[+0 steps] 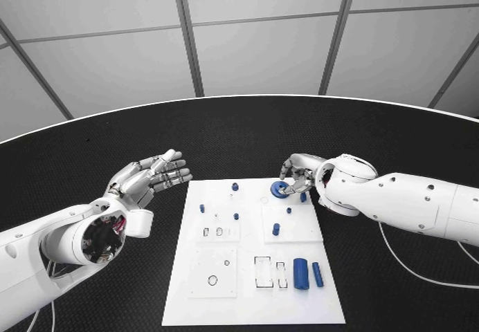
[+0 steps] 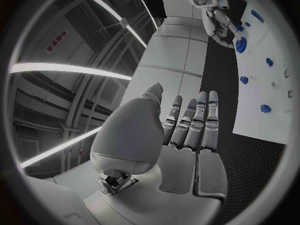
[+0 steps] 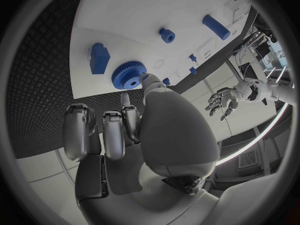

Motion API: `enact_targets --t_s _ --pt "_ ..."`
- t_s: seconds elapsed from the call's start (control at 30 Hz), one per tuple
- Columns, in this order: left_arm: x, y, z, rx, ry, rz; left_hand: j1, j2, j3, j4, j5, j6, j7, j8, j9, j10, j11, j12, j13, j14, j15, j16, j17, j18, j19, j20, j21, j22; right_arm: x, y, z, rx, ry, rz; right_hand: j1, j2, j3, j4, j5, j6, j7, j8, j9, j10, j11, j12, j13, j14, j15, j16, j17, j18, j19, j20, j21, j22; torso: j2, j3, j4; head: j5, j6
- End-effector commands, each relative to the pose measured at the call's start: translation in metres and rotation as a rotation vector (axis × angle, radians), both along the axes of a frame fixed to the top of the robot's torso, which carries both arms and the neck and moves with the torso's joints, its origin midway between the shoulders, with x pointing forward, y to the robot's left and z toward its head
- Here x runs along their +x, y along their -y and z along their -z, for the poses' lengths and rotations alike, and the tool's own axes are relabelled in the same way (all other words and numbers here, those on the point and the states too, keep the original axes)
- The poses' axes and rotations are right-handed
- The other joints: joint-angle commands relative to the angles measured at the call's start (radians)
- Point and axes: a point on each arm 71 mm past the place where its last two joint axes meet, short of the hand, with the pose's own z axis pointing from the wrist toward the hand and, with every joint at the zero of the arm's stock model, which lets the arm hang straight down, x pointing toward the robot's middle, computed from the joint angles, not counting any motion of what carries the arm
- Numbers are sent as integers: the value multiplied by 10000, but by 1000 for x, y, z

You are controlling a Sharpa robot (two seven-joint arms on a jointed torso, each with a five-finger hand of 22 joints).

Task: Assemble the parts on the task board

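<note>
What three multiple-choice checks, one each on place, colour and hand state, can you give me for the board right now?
1. Where is the blue gear?
A. At the task board's far edge, by the right hand
B. On the black table, off the board
C. In the left hand

2. What colour is the long cylinder lying near the board's near right corner?
A. Grey
B. Blue
C. White

3. How is the left hand?
A. Gripping a part
B. Pressing on the board
C. Raised beside the board, fingers apart, holding nothing

Answers:
1 A: the head view shows the gear on the white plate's far edge, with the right hand's fingers at it.
2 B: it is blue like the other parts.
3 C: the left wrist view shows an empty palm with straight fingers.
</note>
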Motion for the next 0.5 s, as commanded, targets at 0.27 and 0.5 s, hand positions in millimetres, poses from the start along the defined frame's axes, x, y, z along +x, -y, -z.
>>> enact_targets --t_s 0.27,0.5 --pt "0 -1 0 3 -3 -7 85 -22 55 -8 6 -70 815 -38 -10 -8 11 -14 3 -28 8 -53 3 37 33 -13 15 -10 0 -1 3 -112 -210 -85 144 30 172 -10 73 126 8 55 -49 104 -17 101 1164 983 29 48 2370 -116 550 86 84 1287 -14 -13 -1 22 -63" --pt "0 -1 0 8 -3 -20 85 -22 55 -8 6 -70 815 -38 -10 -8 11 -14 3 -28 8 -53 3 37 33 -13 15 -10 0 -1 4 -145 -271 -97 171 23 244 -16 85 168 4 64 -73 130 -21 132 1194 987 26 57 2389 -121 556 85 103 1311 -11 -17 -6 35 -77"
